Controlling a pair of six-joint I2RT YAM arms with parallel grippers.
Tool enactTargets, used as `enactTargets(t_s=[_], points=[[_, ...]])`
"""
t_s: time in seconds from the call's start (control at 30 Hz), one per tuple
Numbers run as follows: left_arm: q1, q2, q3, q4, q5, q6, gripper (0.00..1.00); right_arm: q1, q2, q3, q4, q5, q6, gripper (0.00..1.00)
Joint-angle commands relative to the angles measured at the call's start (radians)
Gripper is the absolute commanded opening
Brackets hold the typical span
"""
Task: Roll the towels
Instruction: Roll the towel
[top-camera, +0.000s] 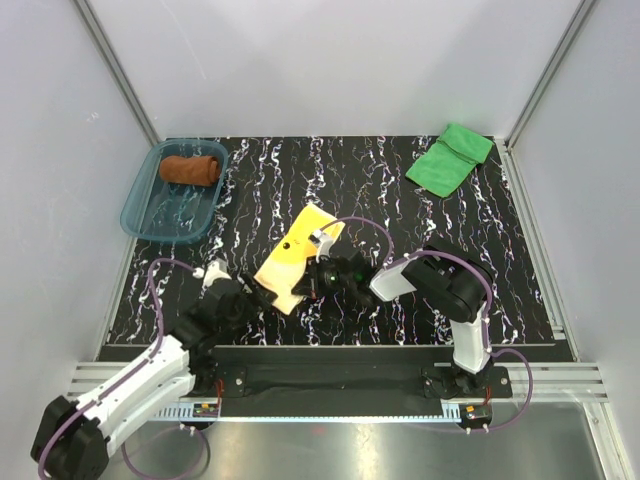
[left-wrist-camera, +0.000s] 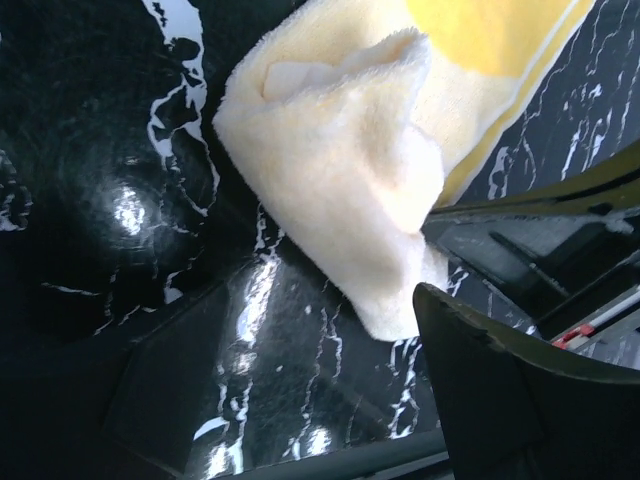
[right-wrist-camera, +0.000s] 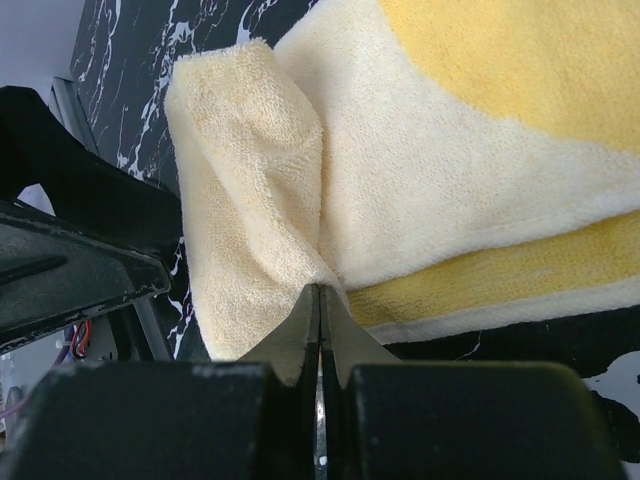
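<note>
Writing: the yellow towel (left-wrist-camera: 330, 170) shows a whitish patch (left-wrist-camera: 292, 78) on its folded corner, too blurred for you to read
Yellow towel: mid-tabletop (top-camera: 430, 270), toward the near edge
Right pincer (right-wrist-camera: 320, 292): fingers together, tips touching that folded corner
Left pincer (top-camera: 262, 296): fingers apart beside the same corner, gripping nothing
Rust-brown towel (top-camera: 190, 169): rolled, in your teal tray (top-camera: 140, 225), far left corner
Green towel (top-camera: 449, 159): folded, far right corner

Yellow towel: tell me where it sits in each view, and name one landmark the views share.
Top external: yellow towel at picture centre, lying diagonally.
Left wrist: towel spans upper centre to top right.
Right wrist: towel fills the upper right.
Shared landmark: its folded-over pale corner.
</note>
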Motion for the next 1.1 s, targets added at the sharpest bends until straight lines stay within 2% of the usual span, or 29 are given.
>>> enactTargets(t_s=[0.0, 0.13, 0.23, 0.27, 0.33, 0.4, 0.6, 0.73, 0.93, 1.07], points=[[-0.005, 0.107, -0.006, 0.048, 0.007, -0.042, 0.83, -0.001, -0.017, 0.032, -0.013, -0.006, -0.022, 0.0], [-0.005, 0.227, -0.015, 0.153, 0.011, -0.04, 0.81, -0.001, -0.014, 0.024, -0.003, -0.013, -0.005, 0.0], [-0.005, 0.285, 0.011, 0.176, -0.02, -0.024, 0.7, -0.001, -0.012, 0.018, -0.003, -0.019, -0.002, 0.0], [-0.003, 0.313, 0.022, 0.17, -0.031, -0.014, 0.55, -0.001, -0.009, 0.015, -0.003, -0.022, 0.0, 0.0], [-0.003, 0.332, 0.051, 0.162, -0.048, -0.004, 0.4, -0.001, -0.004, 0.011, -0.004, -0.028, 0.006, 0.0], [-0.003, 0.356, 0.069, 0.15, -0.049, 0.018, 0.3, 0.0, 0.002, 0.0, 0.013, -0.039, 0.014, 0.0], [-0.002, 0.45, 0.235, -0.037, -0.037, 0.147, 0.26, 0.029, -0.004, -0.031, 0.033, -0.046, 0.046, 0.0], [0.003, 0.445, 0.33, -0.158, -0.039, 0.209, 0.24, 0.04, -0.093, -0.055, -0.033, -0.02, 0.044, 0.0], [0.024, 0.485, 0.45, -0.365, -0.008, 0.292, 0.24, 0.042, -0.35, 0.006, -0.373, 0.138, -0.106, 0.0], [0.026, 0.545, 0.462, -0.362, 0.11, 0.311, 0.21, 0.04, -0.377, 0.13, -0.597, 0.326, -0.224, 0.0]])
